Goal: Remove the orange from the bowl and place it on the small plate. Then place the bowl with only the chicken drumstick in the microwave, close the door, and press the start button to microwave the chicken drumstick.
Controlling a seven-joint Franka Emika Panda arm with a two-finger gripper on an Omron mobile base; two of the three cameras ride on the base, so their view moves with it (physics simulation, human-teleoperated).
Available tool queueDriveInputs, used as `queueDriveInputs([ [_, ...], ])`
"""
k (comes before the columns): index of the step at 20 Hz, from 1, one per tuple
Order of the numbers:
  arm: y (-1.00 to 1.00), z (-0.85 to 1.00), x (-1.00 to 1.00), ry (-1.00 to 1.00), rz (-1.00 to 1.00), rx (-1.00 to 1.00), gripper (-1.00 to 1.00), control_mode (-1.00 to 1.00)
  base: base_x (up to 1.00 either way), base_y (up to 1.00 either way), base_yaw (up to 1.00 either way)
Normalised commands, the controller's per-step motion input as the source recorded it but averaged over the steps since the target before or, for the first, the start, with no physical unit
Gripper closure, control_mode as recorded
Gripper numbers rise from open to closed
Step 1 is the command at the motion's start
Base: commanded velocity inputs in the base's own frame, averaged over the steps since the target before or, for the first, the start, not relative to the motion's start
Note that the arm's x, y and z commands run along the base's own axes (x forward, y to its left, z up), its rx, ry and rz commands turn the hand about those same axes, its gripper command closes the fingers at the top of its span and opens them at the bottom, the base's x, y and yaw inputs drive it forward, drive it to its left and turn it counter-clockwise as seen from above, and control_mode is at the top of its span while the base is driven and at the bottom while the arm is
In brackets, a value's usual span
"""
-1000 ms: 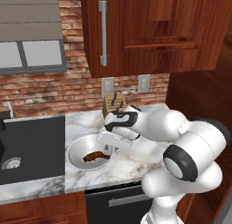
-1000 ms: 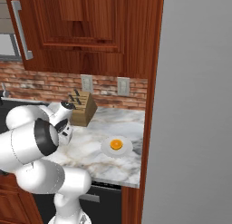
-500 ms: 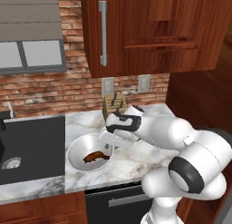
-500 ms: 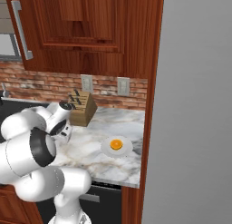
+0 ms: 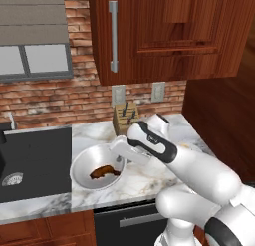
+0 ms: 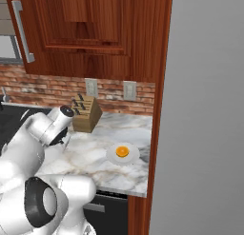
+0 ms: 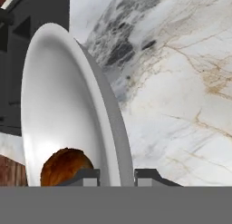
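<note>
Now you are seeing the tool (image 7: 116,177) pinching the bowl (image 5: 84,163)'s right rim beside the sink (image 5: 32,163), drumstick (image 5: 103,171) lying inside, bare counter (image 5: 149,178) spreading rightward toward the orange (image 6: 122,151) on its plate (image 6: 133,157).

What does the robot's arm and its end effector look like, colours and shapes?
The arm is built of glossy white, rounded segments joined by dark grey to black bands at the joints, with a large round black joint cap low on the body. The end effector is white-bodied and ends in two small dark grey, blocky fingertips. No loose cables are visible.
</note>
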Motion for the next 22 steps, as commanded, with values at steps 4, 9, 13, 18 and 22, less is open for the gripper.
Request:
queueDriveInputs([
  [4, -0.09, 0.74, -0.28, 0.0, -0.11, 0.2, 1.0, -1.0, 0.0, 0.0, 0.0],
  [9, -0.29, 0.87, -0.32, 0.0, -0.19, 0.12, 1.0, -1.0, 0.0, 0.0, 0.0],
  [13, -0.41, 0.81, -0.53, 0.0, -0.24, 0.0, 1.0, -1.0, 0.0, 0.0, 0.0],
  [18, -0.42, 0.62, -0.76, -0.01, -0.29, 0.0, 1.0, -1.0, 0.0, 0.0, 0.0],
  [22, -0.45, 0.47, -0.74, -0.01, -0.29, 0.0, 1.0, -1.0, 0.0, 0.0, 0.0],
])
